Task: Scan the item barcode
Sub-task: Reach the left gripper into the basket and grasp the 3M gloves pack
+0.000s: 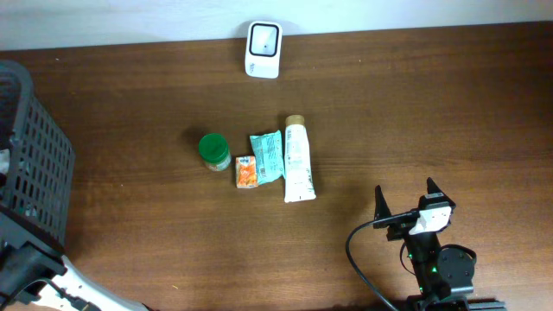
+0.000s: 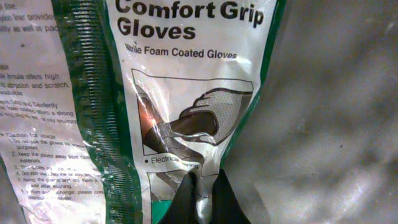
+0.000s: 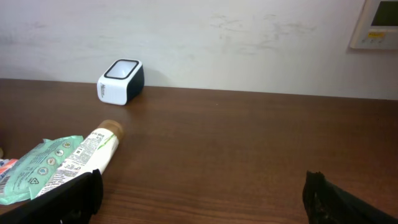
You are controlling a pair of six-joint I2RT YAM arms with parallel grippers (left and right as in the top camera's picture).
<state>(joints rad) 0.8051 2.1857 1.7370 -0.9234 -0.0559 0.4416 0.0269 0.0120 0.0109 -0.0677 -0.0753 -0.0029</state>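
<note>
In the left wrist view my left gripper (image 2: 202, 194) is shut on the lower edge of a clear plastic glove package (image 2: 186, 81) printed "Comfort Grip Gloves" with green stripes. The film is pinched between the two black fingers. The package fills most of that view, and it can't be made out in the overhead view, where the left gripper shows at the left edge. The white barcode scanner (image 1: 263, 38) stands at the table's far edge, also seen as the scanner (image 3: 120, 81) by the wall. My right gripper (image 1: 406, 200) stands open and empty at the near right; in its own view the right gripper (image 3: 199, 199) has bare wood between its fingers.
A dark mesh basket (image 1: 34, 147) stands at the left edge. Mid-table lie a green-lidded jar (image 1: 213, 149), a small orange packet (image 1: 245, 171), a teal wipes pack (image 1: 267, 155) and a white tube (image 1: 298, 159). Grey crinkled material (image 2: 336, 124) lies behind the glove package.
</note>
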